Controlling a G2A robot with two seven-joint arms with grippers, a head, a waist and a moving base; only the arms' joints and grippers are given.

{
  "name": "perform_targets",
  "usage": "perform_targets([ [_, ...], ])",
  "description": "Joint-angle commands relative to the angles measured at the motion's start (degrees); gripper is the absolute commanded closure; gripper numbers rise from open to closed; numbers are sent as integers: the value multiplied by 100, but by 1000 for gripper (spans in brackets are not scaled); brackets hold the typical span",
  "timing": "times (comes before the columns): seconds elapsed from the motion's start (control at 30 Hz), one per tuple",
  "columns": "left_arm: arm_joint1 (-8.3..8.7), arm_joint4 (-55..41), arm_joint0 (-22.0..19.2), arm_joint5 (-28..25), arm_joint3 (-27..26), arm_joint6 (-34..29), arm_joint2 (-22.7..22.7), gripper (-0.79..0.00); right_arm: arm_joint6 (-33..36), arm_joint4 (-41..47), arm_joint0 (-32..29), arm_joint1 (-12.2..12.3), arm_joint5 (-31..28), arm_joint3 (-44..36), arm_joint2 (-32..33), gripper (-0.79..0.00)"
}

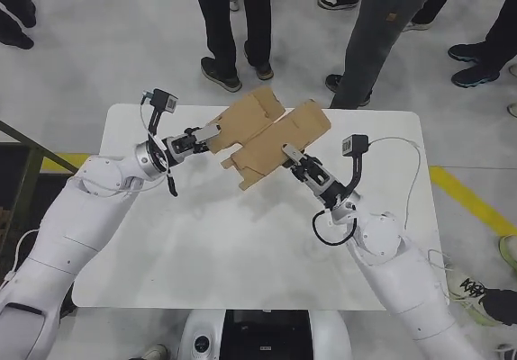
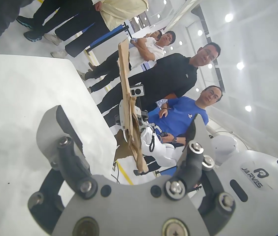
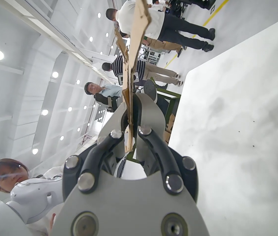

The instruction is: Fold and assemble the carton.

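My right hand (image 1: pixel 292 154) is pinching the flat carton (image 1: pixel 260 119), upper middle of frame above the counter (image 1: pixel 240 247). Left hand (image 1: pixel 213 134) is spread beside it; I can't make out contact.

Upper middle of the top view, the left gripper (image 1: pixel 213 134) sits at the carton (image 1: pixel 267 135), too small to tell whether they touch. In the right wrist view the carton runs off the frame, edge-on, its faces hidden.
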Motion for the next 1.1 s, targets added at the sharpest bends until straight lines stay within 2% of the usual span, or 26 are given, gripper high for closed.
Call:
perform_targets([
  [0.0, -22, 21, 23, 20, -14, 63, 7, -785, -122, -84, -42, -12, -6, -35, -19, 0],
  [0.27, -102, 75, 74, 65, -24, 224, -10, -785, -280, -270, -176, -37, 0, -156, -4, 0],
  [0.3, -112, 77, 75, 80, -26, 228, -9, -708, -296, -285, -192, -39, -4, -167, 4, 0],
  [0.4, -141, 109, 74, 102, -25, 220, -4, -366, -352, -316, -226, -49, -17, -188, 20, 0],
  [0.43, -150, 118, 73, 106, -23, 218, -6, -342, -364, -320, -232, -53, -28, -195, 22, 0],
  [0.47, -159, 117, 76, 124, -16, 213, -5, -225, -368, -330, -237, -56, -36, -199, 25, 0],
  [0.5, -167, 121, 73, 144, -14, 203, -6, -169, -371, -340, -241, -59, -41, -203, 28, 0],
  [0.57, -184, 119, 73, 164, -8, 193, -15, -3, -369, -362, -250, -66, -42, -219, 28, 0],
  [0.87, -252, 97, 82, 202, 24, 172, -82, 0, -343, -404, -270, -96, -74, -174, 32, 0],
  [0.9, -259, 87, 80, 210, 36, 164, -93, 0, -335, -396, -270, -99, -87, -169, 34, -22],
  [0.93, -266, 70, 77, 218, 51, 154, -105, 0, -324, -384, -270, -102, -101, -163, 36, -228],
  [0.97, -273, 38, 76, 230, 70, 145, -118, 0, -308, -376, -270, -105, -124, -164, 38, -696],
  [1.0, -279, 6, 72, 233, 88, 129, -134, 0, -297, -357, -273, -107, -157, -162, 46, -785],
  [1.07, -288, -48, 57, 242, 131, 76, -175, 0, -278, -334, -277, -107, -203, -146, 89, -785],
])
